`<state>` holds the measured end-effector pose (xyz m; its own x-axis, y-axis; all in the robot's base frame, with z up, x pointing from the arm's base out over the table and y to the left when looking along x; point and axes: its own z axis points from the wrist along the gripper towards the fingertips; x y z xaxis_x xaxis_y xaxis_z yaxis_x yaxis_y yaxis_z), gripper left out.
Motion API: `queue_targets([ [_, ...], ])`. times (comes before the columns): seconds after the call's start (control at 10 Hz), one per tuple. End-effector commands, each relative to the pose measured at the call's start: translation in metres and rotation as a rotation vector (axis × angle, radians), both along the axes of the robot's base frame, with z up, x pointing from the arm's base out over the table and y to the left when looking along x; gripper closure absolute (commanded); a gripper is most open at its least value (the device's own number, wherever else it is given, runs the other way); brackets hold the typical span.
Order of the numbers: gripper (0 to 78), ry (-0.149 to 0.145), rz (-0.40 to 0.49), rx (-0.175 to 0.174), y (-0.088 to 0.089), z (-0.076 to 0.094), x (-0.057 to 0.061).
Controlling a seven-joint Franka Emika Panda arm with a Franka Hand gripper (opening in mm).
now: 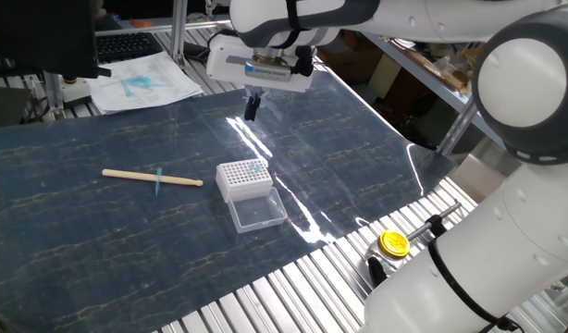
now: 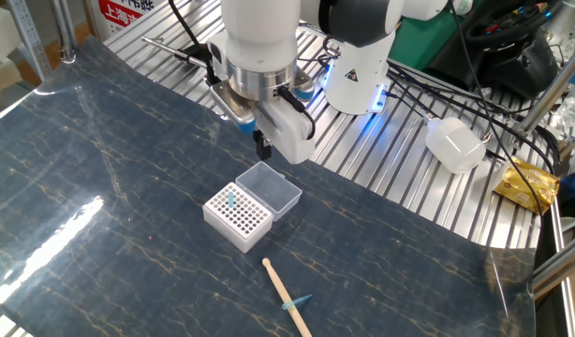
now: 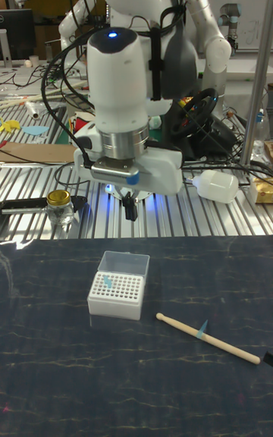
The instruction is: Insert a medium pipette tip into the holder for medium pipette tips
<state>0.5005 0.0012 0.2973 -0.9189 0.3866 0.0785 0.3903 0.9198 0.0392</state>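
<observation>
My claw [image 2: 262, 148] hangs above the rack [image 2: 237, 217], fingers together, holding nothing.
A blue tip [image 2: 296, 303] rests against the wooden stick [image 2: 289, 300].

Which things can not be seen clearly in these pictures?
- holder: whether its teal tip is seated in a hole is too small to tell.
- medium pipette tip on the wooden stick: how it rests, unclear.

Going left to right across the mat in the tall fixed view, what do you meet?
holder with its clear lid open behind → gripper above the mat → wooden stick with the medium pipette tip lying across it.
</observation>
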Motion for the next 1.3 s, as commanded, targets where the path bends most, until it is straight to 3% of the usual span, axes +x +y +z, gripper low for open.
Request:
queue_targets([
  [0.1, 77.6, 0.030, 0.000, 0.003, 0.001, 0.000, 0.002],
  [0.5, 77.6, 0.025, -0.023, 0.009, 0.018, -0.016, 0.025],
  [0.6, 77.6, 0.025, -0.024, 0.010, 0.018, -0.016, 0.026],
  [0.7, 77.6, 0.023, -0.043, 0.013, 0.028, -0.030, 0.037],
  [1.3, 77.6, 0.025, -0.061, 0.036, 0.056, -0.053, 0.057],
])
